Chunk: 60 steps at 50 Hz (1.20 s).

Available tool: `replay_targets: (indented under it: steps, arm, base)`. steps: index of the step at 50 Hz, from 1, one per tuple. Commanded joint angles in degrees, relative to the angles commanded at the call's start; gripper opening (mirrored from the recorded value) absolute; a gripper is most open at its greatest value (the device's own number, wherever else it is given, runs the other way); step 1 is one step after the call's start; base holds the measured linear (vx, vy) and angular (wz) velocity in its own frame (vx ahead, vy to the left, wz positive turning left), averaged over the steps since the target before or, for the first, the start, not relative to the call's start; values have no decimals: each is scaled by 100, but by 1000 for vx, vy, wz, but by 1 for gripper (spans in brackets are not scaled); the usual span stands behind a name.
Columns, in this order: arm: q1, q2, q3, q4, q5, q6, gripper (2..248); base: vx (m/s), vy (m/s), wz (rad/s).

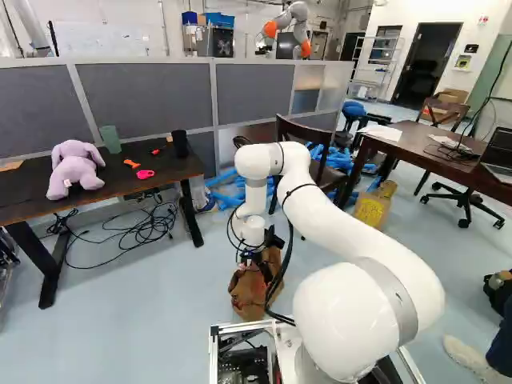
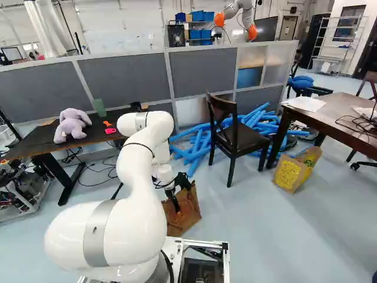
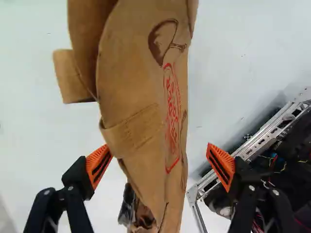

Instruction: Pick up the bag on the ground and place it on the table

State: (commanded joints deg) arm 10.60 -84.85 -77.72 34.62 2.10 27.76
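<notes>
Presumably to admit the bag before closure, the claw (image 3: 159, 158) is released, its orange pads (image 3: 99, 166) spread to opposite sides of the paper. The brown bag (image 3: 141, 92) rests on the floor (image 1: 152, 320), extending ahead of the claw and partly between the pads, ungripped; a two-sided pinch would suit its flattened top.

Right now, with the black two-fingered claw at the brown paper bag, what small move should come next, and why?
I'd probably close the claw: the bag sits between its open fingers, and a gap separates it from one orange pad, so it isn't gripped.
</notes>
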Motion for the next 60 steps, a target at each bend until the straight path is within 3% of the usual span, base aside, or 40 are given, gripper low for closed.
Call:
replay_targets:
  steps: [16, 17, 21, 22, 27, 28, 32, 33, 37, 38, 42, 43, 60]
  arm:
    - [0, -133, -127, 0, 0, 0, 241]
    - [0, -134, -127, 0, 0, 0, 205]
    - [0, -135, -128, 0, 0, 0, 205]
    - [0, -135, -128, 0, 0, 0, 167]
    - [0, -135, -128, 0, 0, 0, 167]
    - [0, -135, -128, 0, 0, 0, 129]
    - [0, -135, -128, 0, 0, 0, 129]
    - [0, -135, -128, 0, 0, 0, 91]
    - [0, -135, -128, 0, 0, 0, 91]
    - [0, -135, -128, 0, 0, 0, 55]
    - [0, -135, -128, 0, 0, 0, 55]
    - [0, -135, -128, 0, 0, 0, 22]
    - [0, 9, 9, 0, 0, 0, 22]
  base:
    - [0, 0, 0]
    - [0, 0, 0]
    - [0, 0, 0]
    - [0, 0, 0]
    - [0, 0, 0]
    - [0, 0, 0]
    - [0, 0, 0]
    - [0, 0, 0]
    - [0, 0, 0]
    - [0, 0, 0]
    - [0, 0, 0]
    - [0, 0, 0]
    - [0, 0, 0]
